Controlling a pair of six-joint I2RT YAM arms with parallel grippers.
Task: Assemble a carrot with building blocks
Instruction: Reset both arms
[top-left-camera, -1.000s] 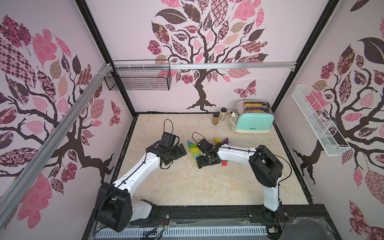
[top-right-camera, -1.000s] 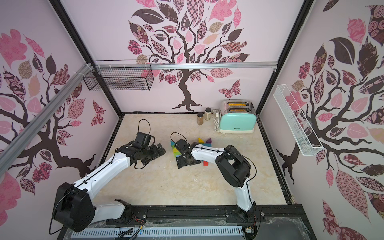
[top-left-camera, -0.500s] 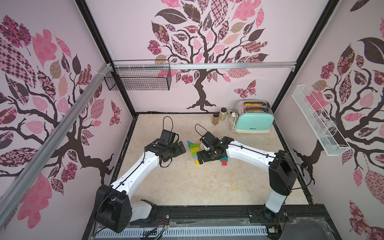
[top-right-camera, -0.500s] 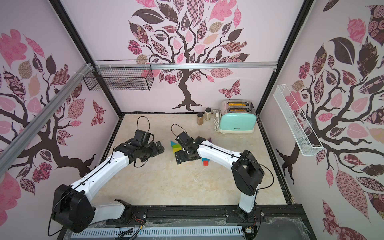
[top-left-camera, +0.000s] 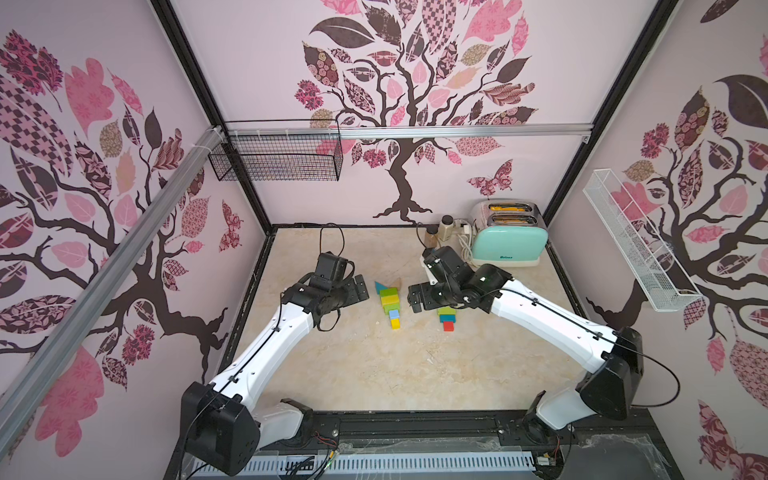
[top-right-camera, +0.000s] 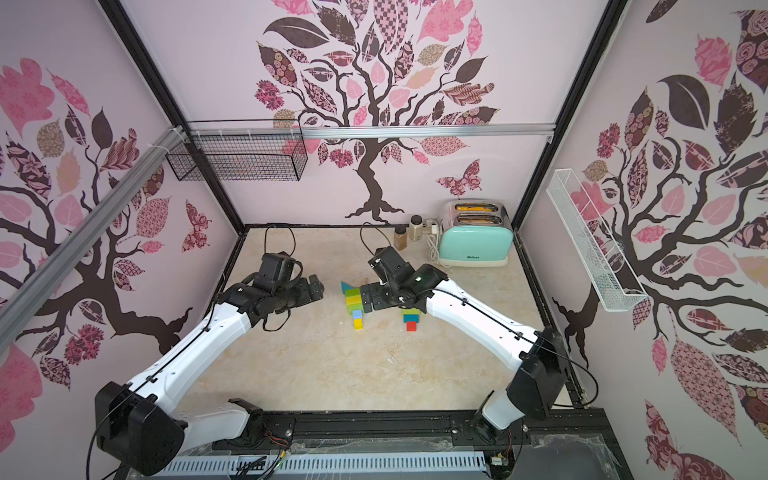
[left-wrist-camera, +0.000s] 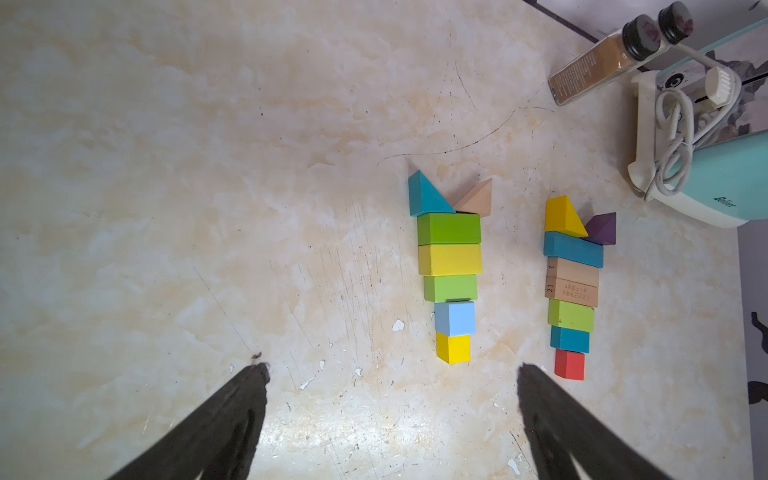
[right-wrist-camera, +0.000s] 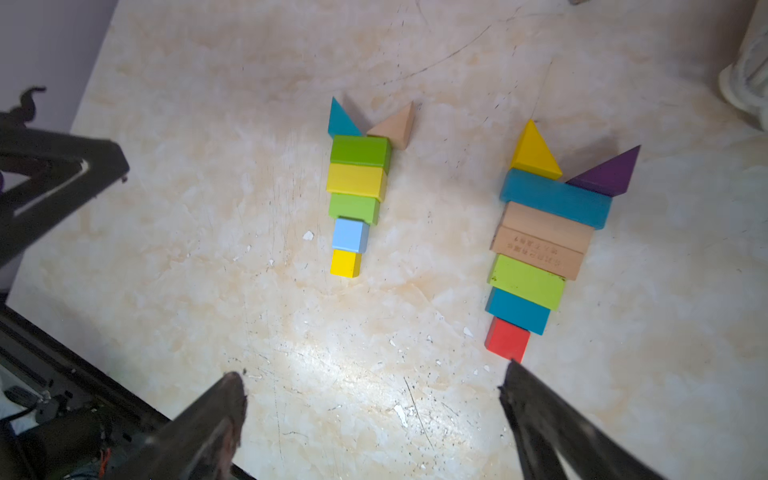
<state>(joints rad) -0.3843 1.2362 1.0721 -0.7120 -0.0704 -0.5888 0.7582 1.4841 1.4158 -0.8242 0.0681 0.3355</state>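
The building blocks lie flat in two tapering carrot-shaped rows. The left row (top-left-camera: 390, 305) (left-wrist-camera: 449, 259) runs from teal and tan wedges through green, yellow and green bars to a light-blue and a yellow cube. The right row (right-wrist-camera: 540, 245) (left-wrist-camera: 572, 286) has yellow and purple wedges, teal, tan, green and teal bars, and a red cube. My left gripper (top-left-camera: 364, 289) (left-wrist-camera: 392, 368) is open and empty, left of the left row. My right gripper (top-left-camera: 412, 300) (right-wrist-camera: 372, 371) is open and empty, between the rows, its arm covering the right row's top in both top views.
A mint toaster (top-left-camera: 509, 245) with a coiled white cord stands at the back right, two brown-lidded spice jars (top-left-camera: 440, 230) beside it. A black wire basket (top-left-camera: 278, 156) hangs on the back wall, a white rack (top-left-camera: 631, 241) on the right wall.
The right arm's elbow has swung out to the right, and the left row now shows uncovered. The left arm has hardly moved. Both grippers stay open.
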